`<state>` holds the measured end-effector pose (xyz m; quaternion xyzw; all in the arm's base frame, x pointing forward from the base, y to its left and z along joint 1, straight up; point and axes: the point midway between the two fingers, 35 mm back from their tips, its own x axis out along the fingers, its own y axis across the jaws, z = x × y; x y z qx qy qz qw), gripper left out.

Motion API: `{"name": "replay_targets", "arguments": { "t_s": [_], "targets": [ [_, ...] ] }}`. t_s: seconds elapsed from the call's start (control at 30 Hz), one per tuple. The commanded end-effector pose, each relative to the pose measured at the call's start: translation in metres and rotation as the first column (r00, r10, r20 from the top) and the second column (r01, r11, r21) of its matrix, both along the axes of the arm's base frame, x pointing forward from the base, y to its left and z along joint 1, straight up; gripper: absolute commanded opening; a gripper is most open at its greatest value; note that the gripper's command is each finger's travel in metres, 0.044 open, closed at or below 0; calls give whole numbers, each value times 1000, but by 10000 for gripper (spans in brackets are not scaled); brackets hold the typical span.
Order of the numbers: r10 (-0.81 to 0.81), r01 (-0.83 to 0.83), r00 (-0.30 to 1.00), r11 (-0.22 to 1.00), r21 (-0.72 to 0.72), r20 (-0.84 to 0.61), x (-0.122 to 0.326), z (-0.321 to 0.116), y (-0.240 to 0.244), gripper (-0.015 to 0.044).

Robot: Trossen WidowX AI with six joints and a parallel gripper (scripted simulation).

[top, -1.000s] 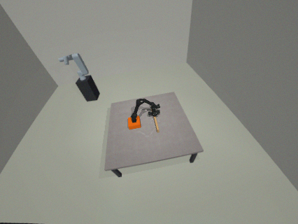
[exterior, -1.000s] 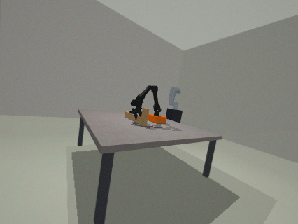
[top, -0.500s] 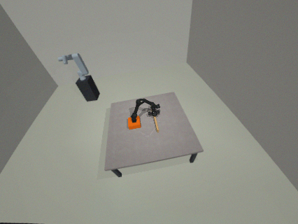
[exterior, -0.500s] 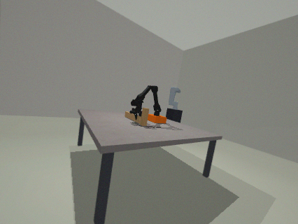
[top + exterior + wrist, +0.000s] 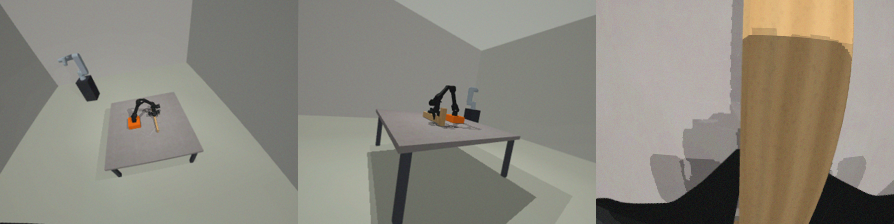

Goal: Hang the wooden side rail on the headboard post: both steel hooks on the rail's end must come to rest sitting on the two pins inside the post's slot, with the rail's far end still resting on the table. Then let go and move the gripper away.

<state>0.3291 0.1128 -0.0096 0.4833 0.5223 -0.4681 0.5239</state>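
Note:
The wooden side rail (image 5: 156, 124) (image 5: 427, 115) (image 5: 796, 100) is a long, light wooden bar running away from under the gripper in the top view. The wooden headboard post (image 5: 443, 117) stands upright on the table in the exterior view, at the rail's near end. My gripper (image 5: 154, 115) (image 5: 434, 116) points down and is shut on the rail, a little back from the post. In the wrist view the dark fingers lie on both sides of the rail. The hooks, the pins and the slot cannot be made out. Whether rail and post touch is unclear.
The arm's orange base (image 5: 134, 123) (image 5: 455, 119) sits on the grey table (image 5: 140, 150) (image 5: 413, 136), beside the rail. A pale blue-grey arm (image 5: 81, 64) (image 5: 470, 97) on a black pedestal (image 5: 88, 88) (image 5: 471, 115) stands away from the table.

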Motion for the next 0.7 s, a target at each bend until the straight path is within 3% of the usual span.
{"name": "replay_targets", "arguments": {
  "t_s": [0.0, 0.67],
  "targets": [
    [-10, 10, 1000, 1000, 3, 11, 2, 6, 0, 0],
    [-10, 10, 1000, 1000, 3, 11, 2, 9, 0, 0]
  ]
}}
